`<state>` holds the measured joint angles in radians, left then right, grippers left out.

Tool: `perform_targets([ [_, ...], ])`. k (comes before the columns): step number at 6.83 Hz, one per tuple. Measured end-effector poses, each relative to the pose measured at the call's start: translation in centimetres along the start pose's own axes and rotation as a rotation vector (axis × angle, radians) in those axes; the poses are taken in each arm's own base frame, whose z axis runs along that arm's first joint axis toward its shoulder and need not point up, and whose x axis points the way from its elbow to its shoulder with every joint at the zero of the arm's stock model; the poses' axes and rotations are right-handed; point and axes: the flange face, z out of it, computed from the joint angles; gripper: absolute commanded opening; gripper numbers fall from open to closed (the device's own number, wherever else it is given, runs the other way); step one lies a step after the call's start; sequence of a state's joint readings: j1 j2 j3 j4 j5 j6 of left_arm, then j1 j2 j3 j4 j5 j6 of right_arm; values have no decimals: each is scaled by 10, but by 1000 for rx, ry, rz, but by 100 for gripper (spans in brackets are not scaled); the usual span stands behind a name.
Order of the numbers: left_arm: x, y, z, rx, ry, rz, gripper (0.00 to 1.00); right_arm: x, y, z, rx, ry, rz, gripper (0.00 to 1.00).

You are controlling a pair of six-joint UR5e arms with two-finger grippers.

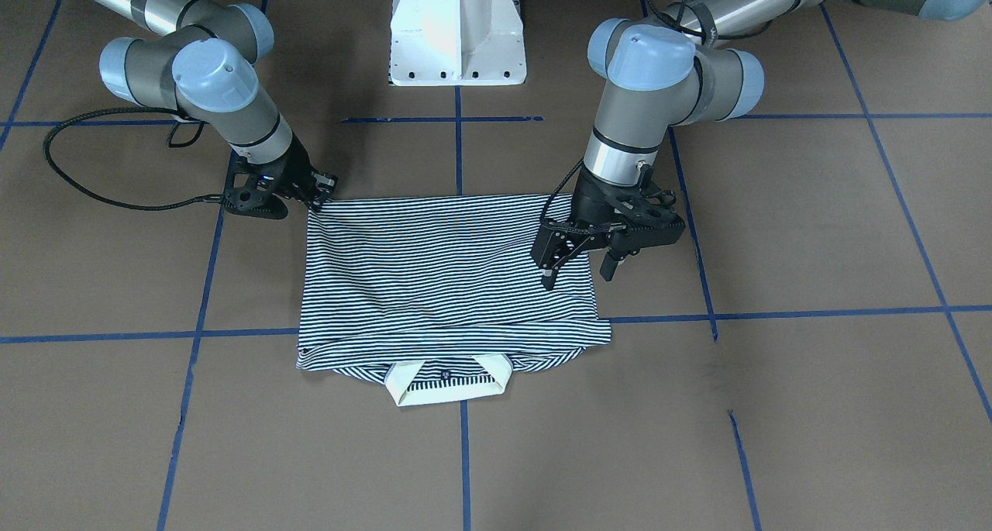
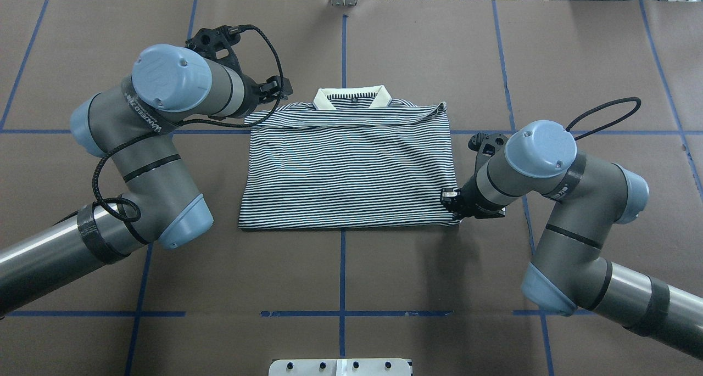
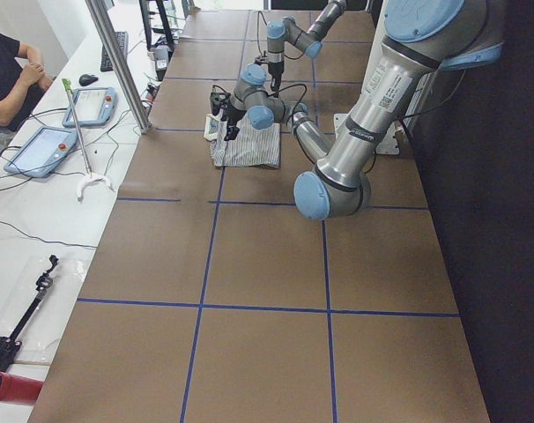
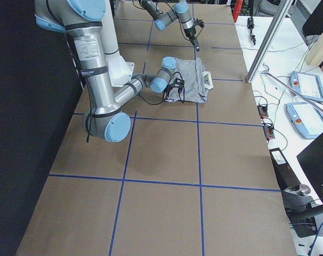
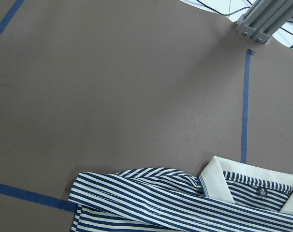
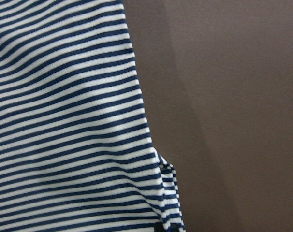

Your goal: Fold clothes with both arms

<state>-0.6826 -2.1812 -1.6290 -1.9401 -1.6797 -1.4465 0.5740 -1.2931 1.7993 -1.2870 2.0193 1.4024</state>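
Nearest the white pedestal point(image 1: 457, 31): right hand point(image 1: 324, 196) low at the polo shirt point(image 1: 449, 267)'s pedestal-side corner, tips at the cloth edge; grip not readable. Shirt folded, flat on the counter point(image 1: 814, 221), straight out from the pedestal. Farther out, left hand point(image 1: 576, 277) raised over the opposite side edge, fingers wide apart, holding nothing. Farthest from the pedestal, the cream collar point(image 1: 403, 387)

A brown table top point(image 2: 439, 288) is ruled into large squares by blue tape lines point(image 2: 342, 266). Beside it runs a white bench point(image 3: 11, 282) carrying two tablet-like pendants point(image 3: 40, 150), with an aluminium post point(image 3: 119, 63) standing at the table's edge. A person point(image 3: 7, 75) sits there. Opposite hangs what may be a black curtain point(image 3: 514, 220).
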Motion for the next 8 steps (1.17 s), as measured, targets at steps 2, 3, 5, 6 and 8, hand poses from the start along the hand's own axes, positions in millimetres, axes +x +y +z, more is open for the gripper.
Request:
perform_targets([
  [2,3,1,-7,1,11,1,100,24,34,-4,-35,11,-23,0],
  [3,4,2,-10,0,16,1,100,42,67,-1,-77,34,-49,0],
  [5,4,9,-12,-6,18,3,100,80,155,-7,-197,85,-80,0],
  [6,2,14,-10,-9,14,5,100,88,197,-9,-259,110,-74,97],
  [8,-1,17,-9,-13,12,7,100,89,239,-15,-324,130,-25,100],
])
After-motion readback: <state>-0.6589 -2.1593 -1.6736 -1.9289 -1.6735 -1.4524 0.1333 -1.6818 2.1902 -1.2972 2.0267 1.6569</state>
